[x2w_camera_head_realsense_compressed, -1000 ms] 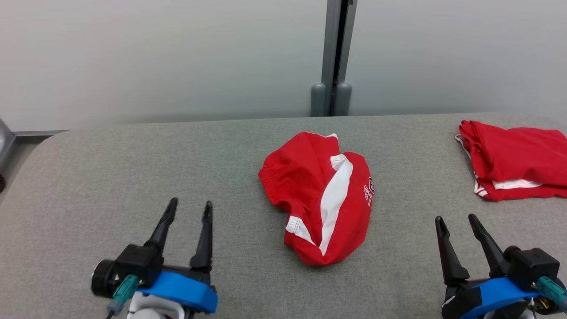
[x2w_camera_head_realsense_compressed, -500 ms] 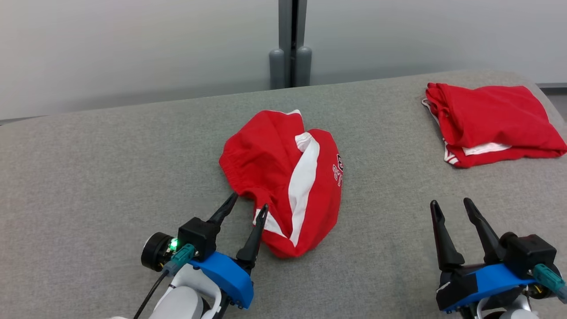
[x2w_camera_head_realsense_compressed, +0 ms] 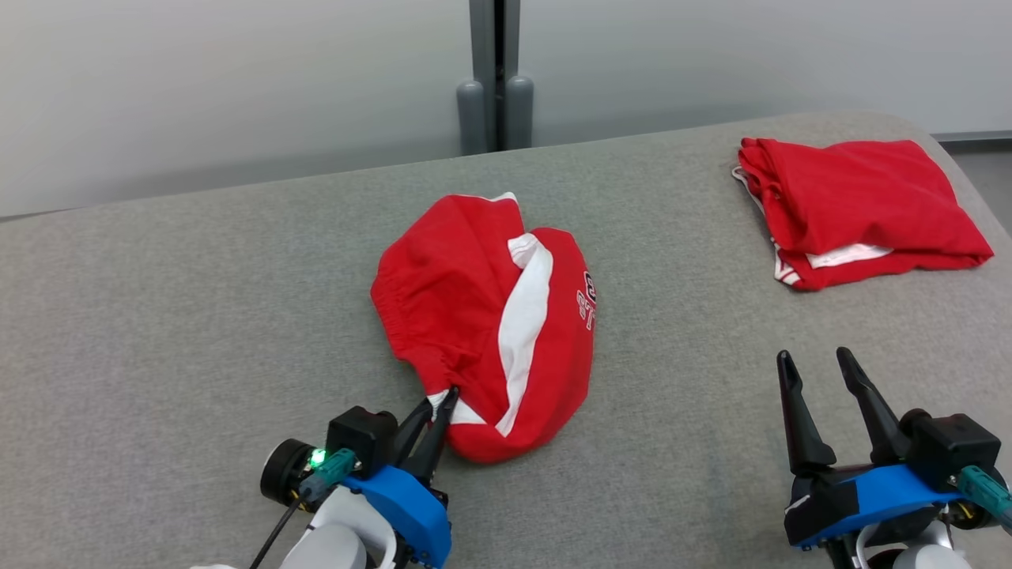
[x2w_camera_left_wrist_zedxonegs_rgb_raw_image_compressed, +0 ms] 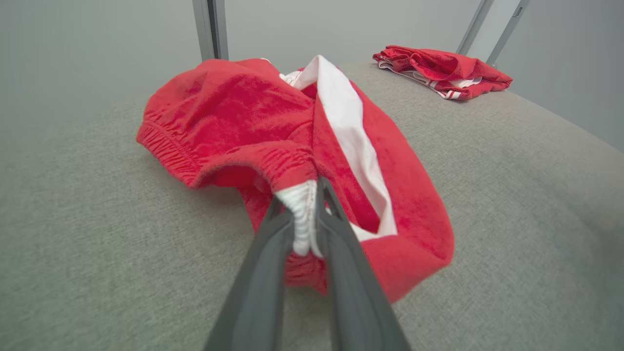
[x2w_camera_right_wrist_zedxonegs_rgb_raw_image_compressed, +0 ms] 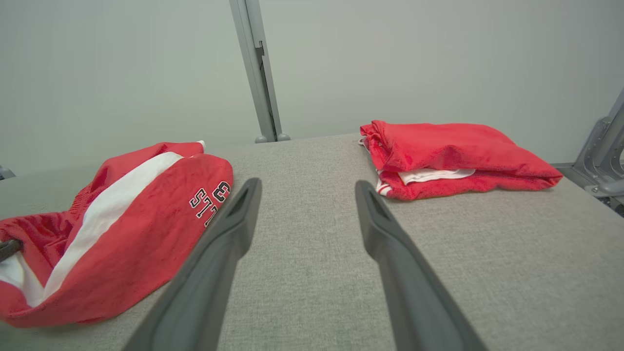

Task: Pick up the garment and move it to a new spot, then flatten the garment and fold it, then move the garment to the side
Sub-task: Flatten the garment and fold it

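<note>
The garment [x2w_camera_head_realsense_compressed: 474, 316] is a crumpled red pair of shorts with a white side stripe and dark lettering, lying mid-table; it also shows in the left wrist view [x2w_camera_left_wrist_zedxonegs_rgb_raw_image_compressed: 234, 117] and the right wrist view [x2w_camera_right_wrist_zedxonegs_rgb_raw_image_compressed: 136, 234]. My left gripper [x2w_camera_head_realsense_compressed: 443, 399] is at its near-left corner, shut on the white-trimmed hem [x2w_camera_left_wrist_zedxonegs_rgb_raw_image_compressed: 302, 219]. My right gripper [x2w_camera_head_realsense_compressed: 814, 359] stands open over bare table at the lower right, well clear of the garment, its fingers [x2w_camera_right_wrist_zedxonegs_rgb_raw_image_compressed: 229, 229] spread wide.
A second red garment [x2w_camera_head_realsense_compressed: 854, 209], folded, lies at the table's far right corner, also seen as a folded pile [x2w_camera_right_wrist_zedxonegs_rgb_raw_image_compressed: 453, 156]. The grey fabric table [x2w_camera_head_realsense_compressed: 198, 300] ends at a pale wall with a grey post [x2w_camera_head_realsense_compressed: 494, 79]. Its right edge is close to the folded pile.
The head camera turned, shifting the picture left. My left gripper moved right and down to the garment's near-left corner and closed on its hem. The right gripper stayed open.
</note>
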### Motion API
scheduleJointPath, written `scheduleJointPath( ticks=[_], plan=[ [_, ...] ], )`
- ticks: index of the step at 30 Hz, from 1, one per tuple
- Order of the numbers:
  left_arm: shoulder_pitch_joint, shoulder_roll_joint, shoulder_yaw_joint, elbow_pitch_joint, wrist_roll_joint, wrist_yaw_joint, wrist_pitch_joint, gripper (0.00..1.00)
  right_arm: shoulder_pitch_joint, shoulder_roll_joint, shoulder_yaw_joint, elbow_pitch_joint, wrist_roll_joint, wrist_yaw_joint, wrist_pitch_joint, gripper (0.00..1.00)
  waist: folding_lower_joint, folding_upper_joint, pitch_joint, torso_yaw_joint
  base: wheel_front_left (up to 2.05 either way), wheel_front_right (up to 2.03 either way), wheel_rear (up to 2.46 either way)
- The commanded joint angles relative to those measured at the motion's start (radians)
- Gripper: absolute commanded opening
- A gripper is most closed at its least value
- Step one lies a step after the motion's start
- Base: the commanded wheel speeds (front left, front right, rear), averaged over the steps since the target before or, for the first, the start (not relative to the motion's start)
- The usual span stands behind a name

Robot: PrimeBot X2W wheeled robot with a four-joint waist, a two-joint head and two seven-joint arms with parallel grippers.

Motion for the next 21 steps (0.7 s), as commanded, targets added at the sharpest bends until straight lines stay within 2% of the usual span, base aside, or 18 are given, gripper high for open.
scheduleJointPath(
  ticks=[1,11,18,19,20,21],
  plan=[
    [-0.014,0.003,0.015,0.006,-0.009,0.003,-0.014,0.00,0.000,-0.001,-0.003,0.001,-0.002,0.000,-0.001,1.00,0.0000,0.0000,-0.002,0.008,0.00,0.00,0.00],
    [0.117,0.038,0.091,-0.023,-0.061,0.066,-0.071,0.00,0.018,-0.001,-0.006,0.016,0.009,0.000,0.000,1.00,0.0000,0.0000,-0.031,0.102,0.00,0.00,0.00],
    [0.220,0.056,0.115,-0.047,-0.087,0.090,-0.077,0.00,0.024,-0.001,0.001,0.028,0.010,0.000,0.000,1.00,0.0000,0.0000,-0.050,0.132,0.00,0.00,0.00],
    [0.227,0.054,0.116,-0.053,-0.086,0.098,-0.080,0.45,0.028,-0.001,0.001,0.031,0.010,0.000,0.002,1.00,0.0000,0.0000,-0.054,0.136,0.00,0.00,0.00],
    [0.233,0.052,0.119,-0.060,-0.085,0.102,-0.080,1.00,0.031,-0.001,0.001,0.032,0.009,0.000,0.003,1.00,0.0000,0.0000,-0.059,0.139,0.00,0.00,0.00],
    [0.239,0.049,0.122,-0.067,-0.083,0.109,-0.082,1.00,0.033,-0.001,0.001,0.033,0.007,0.000,0.004,1.00,0.0000,0.0000,-0.064,0.141,0.00,0.00,0.00]
  ],
)
